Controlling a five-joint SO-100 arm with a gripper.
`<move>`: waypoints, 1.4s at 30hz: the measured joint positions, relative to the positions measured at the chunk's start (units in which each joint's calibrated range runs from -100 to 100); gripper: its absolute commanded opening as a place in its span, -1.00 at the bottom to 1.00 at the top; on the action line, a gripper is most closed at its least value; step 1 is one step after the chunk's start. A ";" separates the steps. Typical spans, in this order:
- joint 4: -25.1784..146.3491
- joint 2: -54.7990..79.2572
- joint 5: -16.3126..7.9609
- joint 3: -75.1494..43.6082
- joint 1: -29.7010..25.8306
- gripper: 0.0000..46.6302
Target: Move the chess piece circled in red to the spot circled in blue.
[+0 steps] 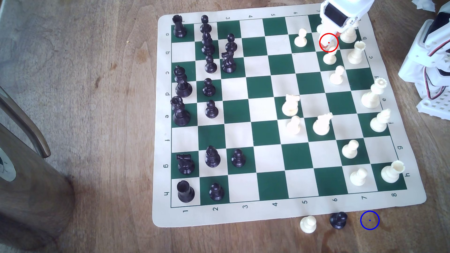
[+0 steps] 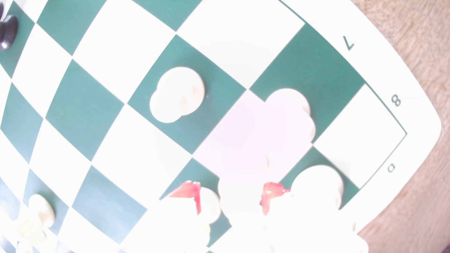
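The claw (image 1: 327, 43) hangs over the far corner of the chessboard (image 1: 255, 109), at the exterior view's upper right, with its red-tipped ends down inside the red ring (image 1: 328, 42). In the wrist view the two red tips (image 2: 192, 194) stand apart with a washed-out pale shape between them, so the claw reads as spread; whether it already touches anything I cannot tell, because glare wipes out that patch.

A white pawn stands just below the ring in the exterior view, its top reaching up to the claw tips, with a rook (image 1: 356, 53) close on the exterior view's right and a pawn (image 1: 337, 75) just nearer the camera.

As a judgement, the piece to be moved is light, stiff, smooth plastic, top-heavy on a round base, so it could slip or tip. The slim body under the rounded head looks the best place to pinch, squarely, without nudging the neighbours.

The blue ring (image 1: 369, 220) lies on the bare wooden surface (image 1: 97, 97) off the board's near edge, beside a black pawn (image 1: 338, 220).
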 measured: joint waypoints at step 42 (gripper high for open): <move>25.26 -16.42 -11.38 -26.66 -38.42 -0.99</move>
